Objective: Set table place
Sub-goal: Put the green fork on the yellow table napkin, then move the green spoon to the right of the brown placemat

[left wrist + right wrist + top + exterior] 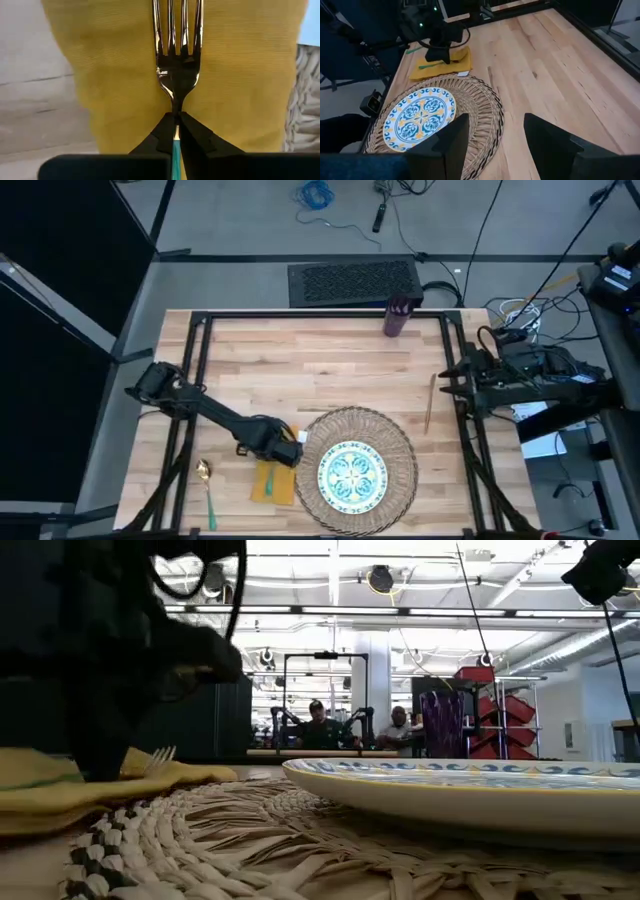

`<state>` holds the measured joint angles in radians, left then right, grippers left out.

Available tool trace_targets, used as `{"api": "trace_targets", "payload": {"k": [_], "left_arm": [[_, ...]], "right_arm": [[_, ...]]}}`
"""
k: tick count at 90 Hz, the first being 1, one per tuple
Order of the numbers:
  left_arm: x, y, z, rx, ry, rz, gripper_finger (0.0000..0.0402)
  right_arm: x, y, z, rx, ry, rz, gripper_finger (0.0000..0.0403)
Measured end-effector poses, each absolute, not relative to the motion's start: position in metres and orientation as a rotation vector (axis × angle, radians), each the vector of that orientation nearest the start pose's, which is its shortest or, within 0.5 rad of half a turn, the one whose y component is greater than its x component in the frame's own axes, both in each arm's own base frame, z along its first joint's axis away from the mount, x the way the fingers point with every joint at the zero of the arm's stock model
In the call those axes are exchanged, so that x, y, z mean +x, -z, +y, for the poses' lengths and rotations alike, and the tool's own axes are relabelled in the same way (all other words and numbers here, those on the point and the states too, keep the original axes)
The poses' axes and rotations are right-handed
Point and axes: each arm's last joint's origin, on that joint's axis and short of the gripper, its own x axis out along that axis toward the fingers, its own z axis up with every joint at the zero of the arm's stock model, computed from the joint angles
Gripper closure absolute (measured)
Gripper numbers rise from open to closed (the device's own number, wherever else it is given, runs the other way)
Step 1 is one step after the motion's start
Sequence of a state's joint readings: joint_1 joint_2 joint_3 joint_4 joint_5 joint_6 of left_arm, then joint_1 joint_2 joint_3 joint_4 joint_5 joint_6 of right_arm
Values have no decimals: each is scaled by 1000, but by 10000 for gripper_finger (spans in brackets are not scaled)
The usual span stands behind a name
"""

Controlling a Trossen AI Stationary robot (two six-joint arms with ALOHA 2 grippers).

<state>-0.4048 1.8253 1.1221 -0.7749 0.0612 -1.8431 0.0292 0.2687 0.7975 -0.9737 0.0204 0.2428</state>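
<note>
1. While the left gripper (175,131) pinches the green-handled gold fork (176,60) at its neck, the tines lie over the mustard-yellow cloth napkin (272,481) near the light-wood bench's (320,370) front edge.
2. Just beside the napkin sits the round woven wicker placemat (390,435), carrying the blue-green patterned plate (351,474).
3. Over toward the front-left corner lies the green-handled gold spoon (207,488).
4. Right gripper (495,137) hangs released at the right edge, near the slim gold-tan knife (430,402).
5. Small purple cup (396,317) stands at the far edge.

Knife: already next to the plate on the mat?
No. The knife lies on bare table, apart from the mat and plate.
</note>
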Motion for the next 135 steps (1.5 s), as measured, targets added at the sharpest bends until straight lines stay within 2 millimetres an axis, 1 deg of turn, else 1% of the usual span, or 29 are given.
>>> {"api": "trace_targets", "payload": {"k": [11, 25, 39, 50, 63, 71, 81, 89, 101, 123, 129, 135], "left_arm": [[300, -147, -131, -1238, -984, 1282, 401], [299, -149, -127, -1239, -1004, 1284, 400], [295, -153, -120, -1216, -1047, 1286, 380], [294, -153, -119, -1207, -1059, 1291, 363], [294, -153, -120, -1214, -1043, 1295, 351], [294, -158, -119, -1190, -994, 1302, 350], [294, -163, -119, -1200, -975, 1291, 350], [292, -172, -118, -1202, -952, 1262, 350], [285, -186, -113, -1172, -971, 1200, 350], [259, -227, -100, -1102, -978, 1073, 349], [249, -239, -102, -1099, -953, 1046, 349], [239, -247, -107, -1103, -942, 1043, 349]], "right_arm": [[34, -307, 0, 228, 46, 445, 227], [34, -307, 0, 227, 46, 450, 227], [34, -307, 0, 227, 46, 450, 227], [34, -307, 0, 227, 46, 451, 227], [34, -307, 0, 229, 47, 451, 227], [34, -307, 0, 229, 46, 451, 227], [34, -307, 0, 231, 47, 450, 227], [34, -307, 0, 231, 47, 449, 227], [34, -307, 0, 231, 47, 448, 227], [34, -307, 0, 235, 47, 450, 227], [34, -306, 0, 235, 49, 455, 227], [33, -306, 0, 235, 49, 458, 227]]}}
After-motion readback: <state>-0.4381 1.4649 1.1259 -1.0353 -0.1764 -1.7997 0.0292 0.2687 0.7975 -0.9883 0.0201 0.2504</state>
